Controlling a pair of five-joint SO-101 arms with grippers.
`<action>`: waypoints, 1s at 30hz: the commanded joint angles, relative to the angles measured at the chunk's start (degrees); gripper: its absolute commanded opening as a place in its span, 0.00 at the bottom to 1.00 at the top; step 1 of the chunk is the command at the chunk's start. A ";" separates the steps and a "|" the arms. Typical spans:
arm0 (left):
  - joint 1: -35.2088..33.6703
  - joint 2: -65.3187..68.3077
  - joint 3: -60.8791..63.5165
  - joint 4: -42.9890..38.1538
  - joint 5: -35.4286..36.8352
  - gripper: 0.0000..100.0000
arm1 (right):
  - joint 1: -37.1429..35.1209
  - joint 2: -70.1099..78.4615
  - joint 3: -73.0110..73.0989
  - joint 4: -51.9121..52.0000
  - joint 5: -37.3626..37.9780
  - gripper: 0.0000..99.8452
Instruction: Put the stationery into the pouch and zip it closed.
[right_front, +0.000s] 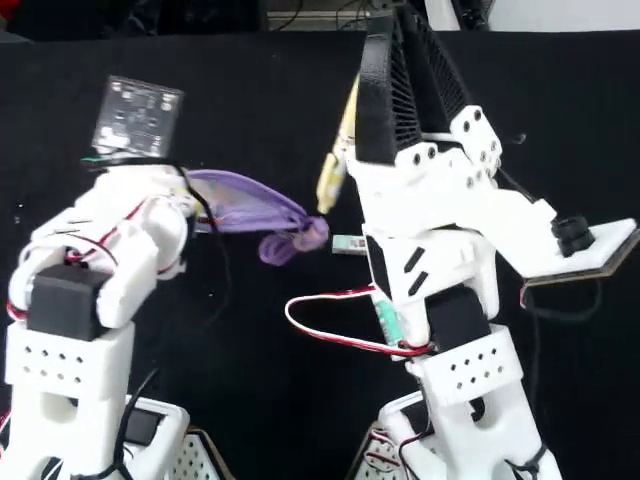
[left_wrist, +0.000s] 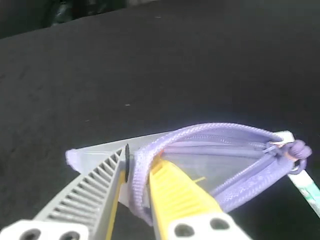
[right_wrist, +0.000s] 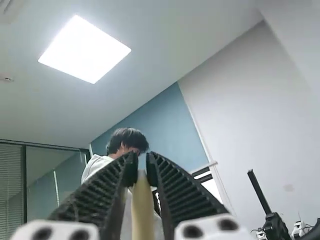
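Observation:
My left gripper (left_wrist: 137, 165) is shut on the rim of the purple pouch (left_wrist: 220, 165), one white finger and one yellow finger pinching its zipper edge. The pouch's mouth gapes open, with the zipper pull (left_wrist: 296, 149) at the far end. In the high view the pouch (right_front: 245, 205) hangs just above the black table beside my left gripper (right_front: 195, 208). My right gripper (right_front: 368, 60) is raised high with its fingers pointing upward. It is shut on a pale yellow pen (right_front: 335, 165), which runs between the black fingers (right_wrist: 120, 175) in the right wrist view.
A small green-and-white item (right_front: 348, 245) lies on the black table (right_front: 260, 90) just past the pouch's pull end, also seen as a strip (left_wrist: 306, 184). Another green object (right_front: 388, 318) lies under the right arm. A red and white cable (right_front: 320, 325) loops near its base.

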 joint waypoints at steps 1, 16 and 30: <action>5.41 1.41 0.92 2.37 0.97 0.03 | 1.05 -1.54 -0.48 -1.14 -3.78 0.01; 7.16 1.76 -6.73 5.98 0.97 0.03 | 1.76 -7.34 5.93 -1.23 -14.95 0.01; -3.12 1.76 -6.37 5.63 1.23 0.03 | 21.98 -20.53 13.41 29.98 -15.03 0.01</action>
